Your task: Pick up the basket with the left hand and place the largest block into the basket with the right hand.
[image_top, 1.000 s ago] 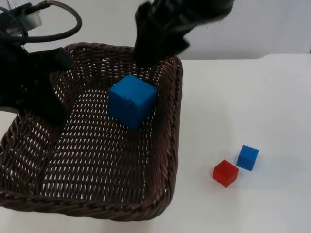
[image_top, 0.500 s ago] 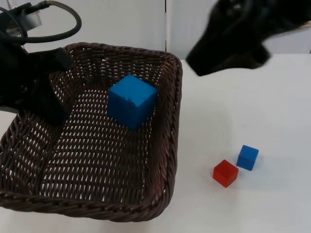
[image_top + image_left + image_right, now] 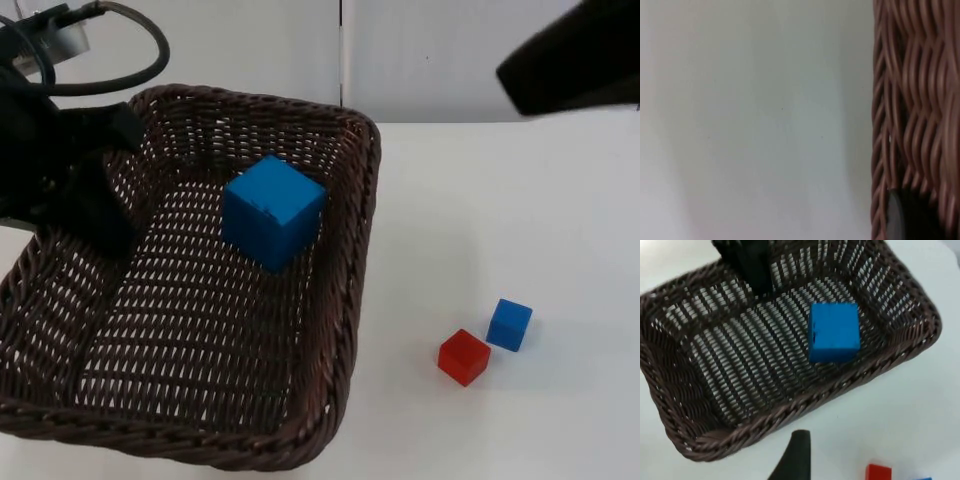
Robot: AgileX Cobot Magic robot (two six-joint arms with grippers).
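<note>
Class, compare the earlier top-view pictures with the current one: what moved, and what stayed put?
The right arm pulled away from above the basket, toward the table's right side. The big blue block stayed in the basket, the left pincer kept its place at the basket's rim, and the small blue block and red block did not move.

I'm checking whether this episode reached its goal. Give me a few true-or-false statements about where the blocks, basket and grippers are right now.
1. The big blue block lies inside the basket. True.
2. The red block is in the basket too. False: it sits on the table, beside the small blue block.
3. The left gripper is at the basket's left wall. True.
4. The right gripper holds the big blue block. False: the block rests in the basket, with nothing touching it.
5. The small blue block is stacked on the red one. False: they sit side by side.
</note>
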